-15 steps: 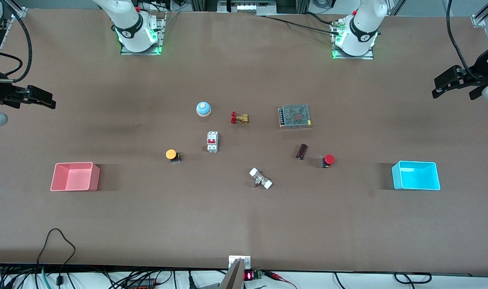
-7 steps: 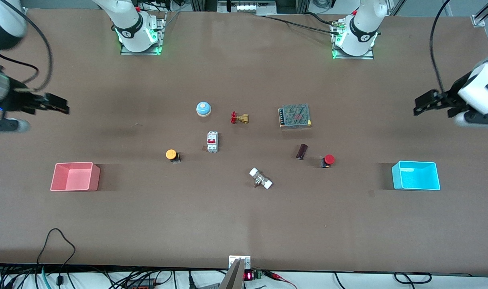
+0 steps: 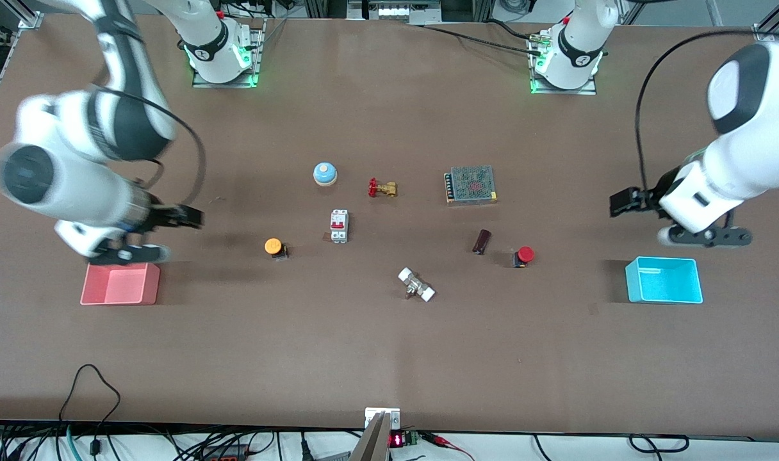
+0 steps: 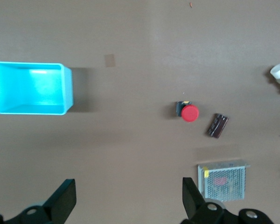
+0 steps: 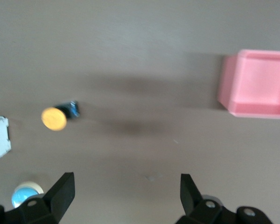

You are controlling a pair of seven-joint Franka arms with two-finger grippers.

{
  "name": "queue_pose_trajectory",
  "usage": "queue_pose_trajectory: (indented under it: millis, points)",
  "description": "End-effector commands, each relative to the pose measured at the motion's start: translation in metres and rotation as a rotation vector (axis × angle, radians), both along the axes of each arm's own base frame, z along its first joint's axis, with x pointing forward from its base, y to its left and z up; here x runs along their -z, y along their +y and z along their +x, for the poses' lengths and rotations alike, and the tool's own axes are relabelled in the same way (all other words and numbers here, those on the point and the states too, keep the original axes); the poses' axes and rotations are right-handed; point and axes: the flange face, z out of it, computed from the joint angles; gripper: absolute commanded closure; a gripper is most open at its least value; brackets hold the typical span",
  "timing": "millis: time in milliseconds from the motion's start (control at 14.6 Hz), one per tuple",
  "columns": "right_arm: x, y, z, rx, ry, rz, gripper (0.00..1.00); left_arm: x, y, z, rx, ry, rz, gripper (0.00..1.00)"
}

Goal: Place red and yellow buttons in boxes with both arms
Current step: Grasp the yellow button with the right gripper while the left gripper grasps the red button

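Both arms swung in from the table's ends since a second ago: left gripper (image 3: pixel 622 203) now over bare table near the cyan box (image 3: pixel 664 280), right gripper (image 3: pixel 188 218) near the pink box (image 3: pixel 120 283). Jaws spread wide, empty. Mid-table, untouched: red button (image 3: pixel 524 255), yellow button (image 3: pixel 274 246), mushroom-capped on black bodies. Approach only begun.

i see the yellow button (image 3: pixel 273 246) standing upright on the table, its round orange-yellow cap on top of its short black body. the pink-red box (image 3: pixel 119 282) stands open near the right arm's end, a little nearer to the front camera. the red button (image 3: pixel 523 255) also stands upright, toward the left arm's end, well apart from the open cyan box (image 3: pixel 664 280).
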Motion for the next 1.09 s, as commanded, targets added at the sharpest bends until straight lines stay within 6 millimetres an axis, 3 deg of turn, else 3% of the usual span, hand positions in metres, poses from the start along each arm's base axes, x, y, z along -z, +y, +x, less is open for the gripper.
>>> queue_pose_trajectory:
  millis: [0, 137, 274, 410, 889, 1026]
  points:
    - [0.036, 0.056, 0.002, -0.001, -0.027, -0.001, 0.00, 0.039, -0.032, 0.010, -0.038, 0.008, -0.019, 0.00]
    - [0.067, 0.083, 0.001, -0.016, -0.036, -0.008, 0.00, 0.077, -0.049, 0.015, -0.054, 0.013, -0.021, 0.00]
    - [0.091, 0.088, 0.004, 0.000, -0.042, -0.012, 0.00, 0.109, -0.074, 0.016, -0.063, 0.023, -0.021, 0.00]
    - [0.114, 0.100, 0.002, 0.001, -0.038, -0.019, 0.00, 0.139, -0.086, 0.020, -0.097, 0.031, -0.020, 0.00]
    - [0.152, 0.116, -0.004, 0.009, -0.016, -0.013, 0.00, 0.216, -0.116, 0.010, -0.119, 0.044, -0.017, 0.00]
    - [0.157, 0.116, -0.004, 0.011, -0.010, -0.015, 0.00, 0.232, -0.114, 0.003, -0.122, 0.026, -0.021, 0.00]
